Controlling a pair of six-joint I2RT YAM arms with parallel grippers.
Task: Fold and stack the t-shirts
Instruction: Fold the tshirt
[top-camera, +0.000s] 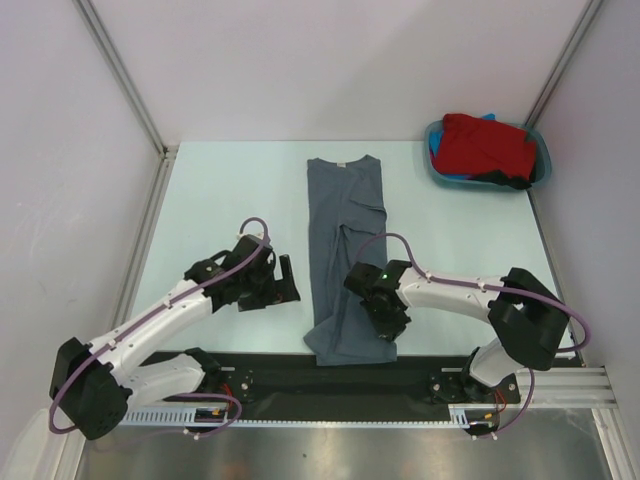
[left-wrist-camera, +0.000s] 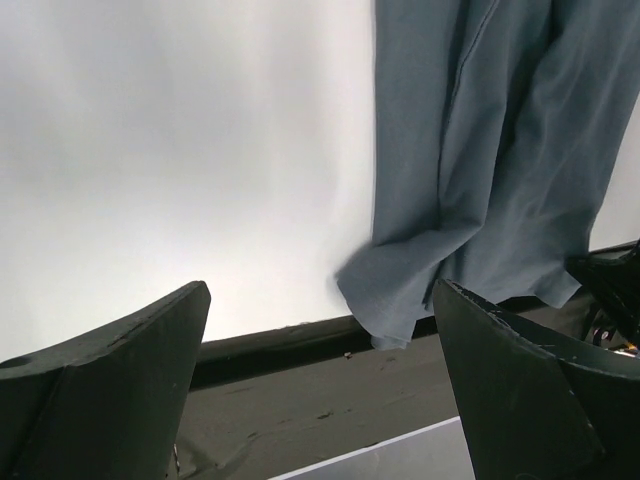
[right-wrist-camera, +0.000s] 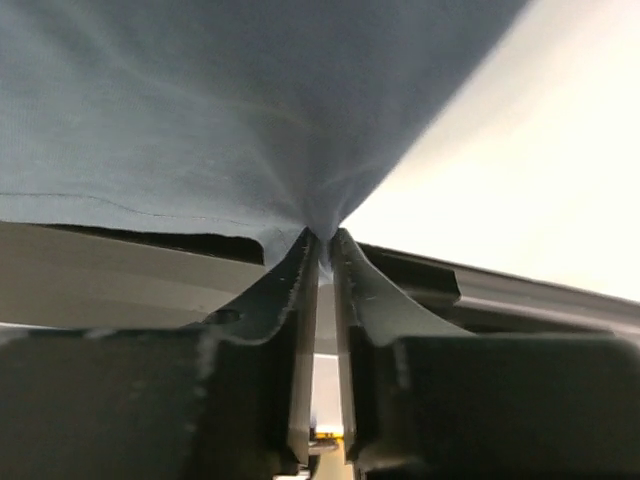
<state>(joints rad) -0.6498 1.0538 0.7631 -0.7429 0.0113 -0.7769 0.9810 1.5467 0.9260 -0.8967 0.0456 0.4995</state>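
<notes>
The grey shirt (top-camera: 345, 255) is laid lengthwise on the bench (top-camera: 230, 190), folded into a narrow strip. Its collar is at the far end and its hem at the near edge, where the mat (top-camera: 280, 375) is overlapped by it. The shirt's right edge, near the hem, is pinched by the right jaws, which are closed on a thin fold of the cloth (in the wrist view the fabric is gathered to a point between the two fingers (right-wrist-camera: 300, 300)). The right arm (top-camera: 450, 290) is stretched in from the right, with its wrist over the lower part of the shirt. The left jaws are spread wide and nothing is gripped by them. They are positioned low over the bench, just left of the shirt and apart from it. The red shirt (top-camera: 485, 140) is heaped in the tub (top-camera: 540, 165) at the far right corner. Bits of blue cloth (top-camera: 436, 150) and black cloth (top-camera: 515, 182) are seen beside it.
</notes>
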